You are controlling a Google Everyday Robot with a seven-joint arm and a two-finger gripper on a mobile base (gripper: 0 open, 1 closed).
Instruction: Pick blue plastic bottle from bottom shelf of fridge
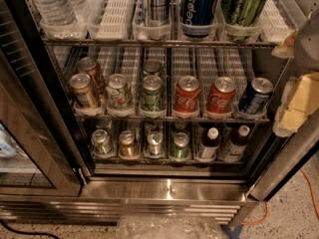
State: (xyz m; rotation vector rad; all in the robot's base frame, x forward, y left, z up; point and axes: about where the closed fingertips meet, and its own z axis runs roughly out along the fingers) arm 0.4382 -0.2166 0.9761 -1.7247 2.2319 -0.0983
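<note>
The fridge (169,190) stands with its glass door swung open at the right. Its bottom shelf (169,159) holds four rows of small cans and, at the right, two white-capped bottles. The blue plastic bottle (235,144), dark brown with a pale label, is the rightmost one. A similar bottle with a darker label (210,143) stands just left of it. My gripper (286,76) is at the right edge of the view, level with the middle shelf, above and to the right of the bottle. Its cream-padded fingers (299,103) are apart and hold nothing.
The middle shelf holds soda cans, among them two red Coca-Cola cans (187,96) and a blue can (255,95). The top shelf holds water bottles (52,6) and tall cans. The open door (30,148) is at right. A clear plastic-wrapped object (169,228) and an orange cable (309,193) lie on the floor.
</note>
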